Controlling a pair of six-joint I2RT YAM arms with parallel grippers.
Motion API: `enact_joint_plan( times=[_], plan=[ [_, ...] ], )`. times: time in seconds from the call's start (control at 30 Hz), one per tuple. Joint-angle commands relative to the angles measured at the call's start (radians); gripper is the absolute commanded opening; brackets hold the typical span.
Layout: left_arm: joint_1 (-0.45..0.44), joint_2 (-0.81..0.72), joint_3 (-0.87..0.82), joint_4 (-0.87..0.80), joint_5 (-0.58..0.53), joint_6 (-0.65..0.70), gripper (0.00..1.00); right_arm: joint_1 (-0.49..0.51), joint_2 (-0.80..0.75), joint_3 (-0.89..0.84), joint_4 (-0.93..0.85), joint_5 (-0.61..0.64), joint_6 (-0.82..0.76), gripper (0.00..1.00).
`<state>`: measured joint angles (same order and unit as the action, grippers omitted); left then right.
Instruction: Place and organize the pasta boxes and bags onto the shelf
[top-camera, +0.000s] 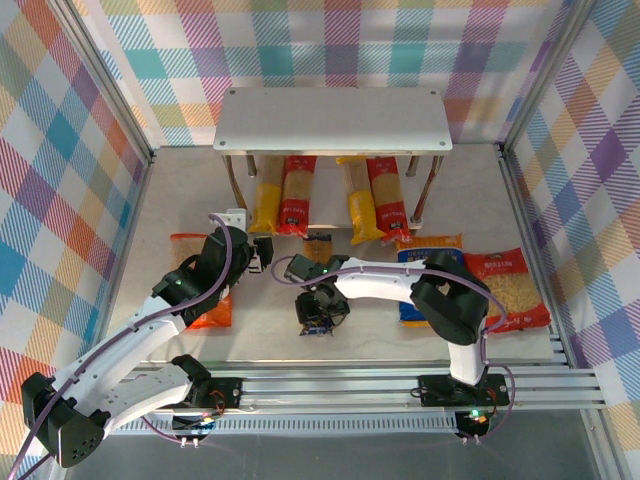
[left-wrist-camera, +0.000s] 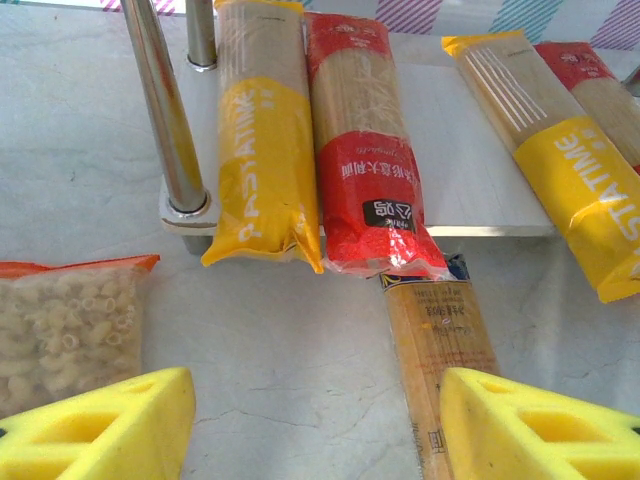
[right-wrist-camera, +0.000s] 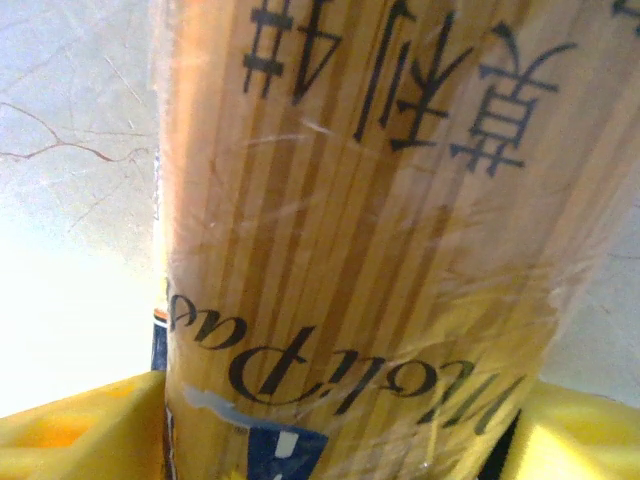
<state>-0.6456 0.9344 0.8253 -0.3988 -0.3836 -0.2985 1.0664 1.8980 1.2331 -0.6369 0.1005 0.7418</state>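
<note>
The pale grey shelf (top-camera: 332, 118) stands at the back. On its lower tier (left-wrist-camera: 470, 150) lie two yellow pasta boxes (top-camera: 268, 200) (top-camera: 362, 205) and two red ones (top-camera: 297, 195) (top-camera: 388, 195). A tan pasta box (top-camera: 318, 248) (left-wrist-camera: 440, 340) lies on the table in front of them. My right gripper (top-camera: 318, 318) straddles its near end. The tan pack (right-wrist-camera: 360, 230) sits between the yellow pads, against the left one, with a dark sliver at the right. My left gripper (left-wrist-camera: 315, 400) is open over bare table just left of that pack.
An orange bag (top-camera: 195, 250) (left-wrist-camera: 65, 320) lies partly under my left arm. A blue bag (top-camera: 425, 255) and a red bag (top-camera: 515, 285) lie at the right. A steel shelf leg (left-wrist-camera: 165, 110) stands ahead of my left gripper. Checked walls enclose the table.
</note>
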Motion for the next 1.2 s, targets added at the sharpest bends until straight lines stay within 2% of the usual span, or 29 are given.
enact_joint_plan(
  times=[0.0, 0.27, 0.4, 0.53, 0.7, 0.93, 1.1, 1.17],
  plan=[
    [-0.002, -0.017, -0.003, -0.012, -0.002, -0.005, 0.65, -0.003, -0.005, -0.082, -0.112, 0.012, 0.002, 0.74],
    [-0.002, -0.013, -0.004, -0.002, 0.008, -0.016, 0.65, -0.010, -0.047, -0.119, -0.160, 0.055, -0.013, 0.78],
    [-0.001, -0.009, -0.001, -0.002, 0.010, -0.016, 0.65, -0.011, -0.040, -0.099, -0.149, 0.032, -0.027, 0.89],
    [-0.002, -0.012, 0.001, -0.003, 0.007, -0.016, 0.65, -0.011, -0.046, -0.073, -0.121, 0.000, -0.036, 0.96],
    [-0.002, -0.013, -0.002, -0.002, 0.001, -0.013, 0.65, -0.009, -0.026, -0.039, -0.119, -0.011, -0.055, 0.95],
    [-0.002, -0.006, -0.006, 0.001, 0.000, -0.014, 0.65, -0.009, 0.016, -0.028, -0.104, -0.048, -0.067, 0.75],
    [-0.001, -0.002, -0.003, 0.002, 0.004, -0.014, 0.65, -0.008, 0.002, -0.035, -0.107, -0.051, -0.074, 0.47],
    [-0.002, 0.003, -0.004, 0.005, 0.004, -0.014, 0.65, -0.008, -0.014, -0.041, -0.117, -0.041, -0.073, 0.28]
  ],
)
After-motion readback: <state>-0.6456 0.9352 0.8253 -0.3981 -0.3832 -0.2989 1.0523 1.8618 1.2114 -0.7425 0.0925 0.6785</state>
